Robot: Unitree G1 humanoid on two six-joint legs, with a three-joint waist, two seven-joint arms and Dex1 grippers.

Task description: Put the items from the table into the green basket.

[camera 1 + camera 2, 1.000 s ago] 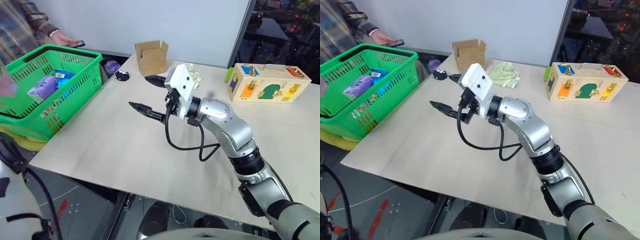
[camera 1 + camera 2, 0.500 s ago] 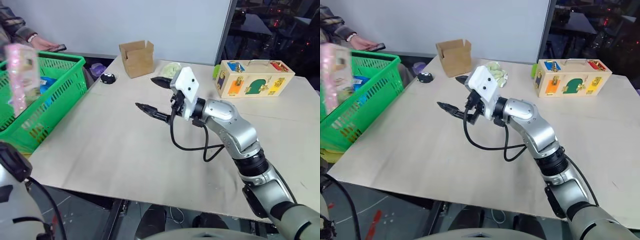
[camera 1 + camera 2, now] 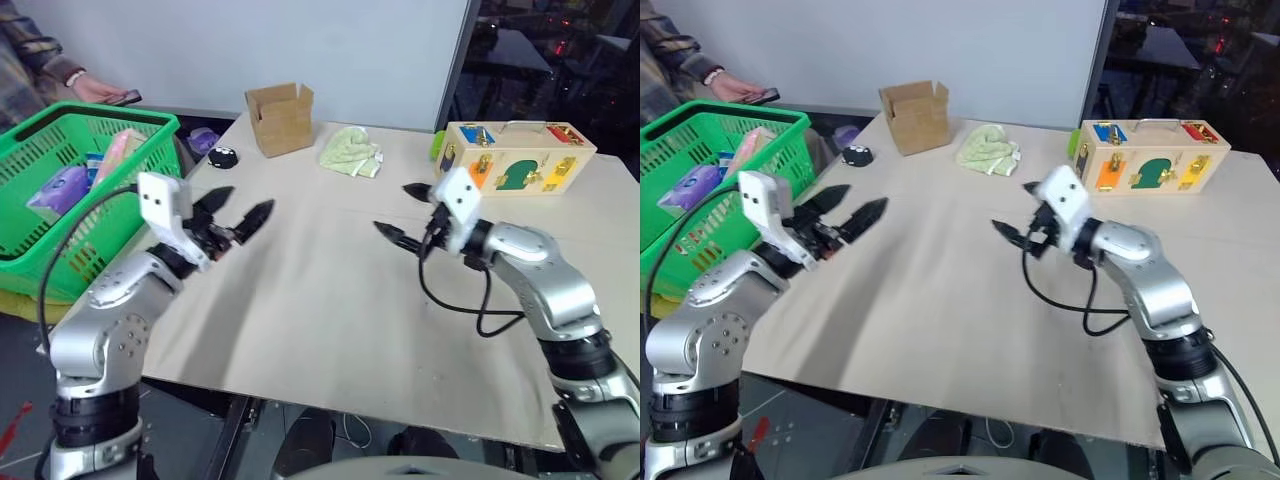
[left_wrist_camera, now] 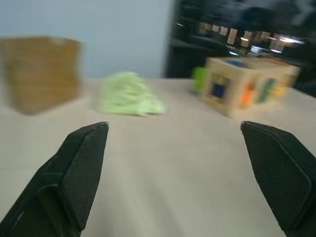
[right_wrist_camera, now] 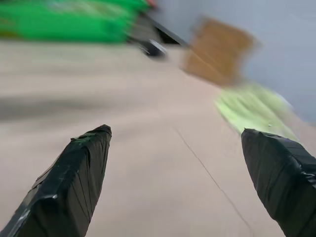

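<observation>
Pale walls and a dark window back a large beige table. From the left eye view, the green basket sits off the table's edge at nine o'clock, and the pink pack leans inside it among other packets. No orange bottle can be made out, on the table or in the basket. A cardboard box stands at twelve o'clock, a green cloth beside it, and a wooden puzzle box at two o'clock. The left gripper hovers over the table near the basket, jaws spread and empty. The right gripper hovers at mid-table, jaws also wide and empty.

From the right eye view, a person's hand rests behind the basket at ten o'clock.

From the left wrist view, two black fingers stand far apart with bare tabletop between them.

From the right wrist view, the fingers likewise gape over bare table.

Judging by this, the task looks essentially finished, since no task item remains on the table.
</observation>
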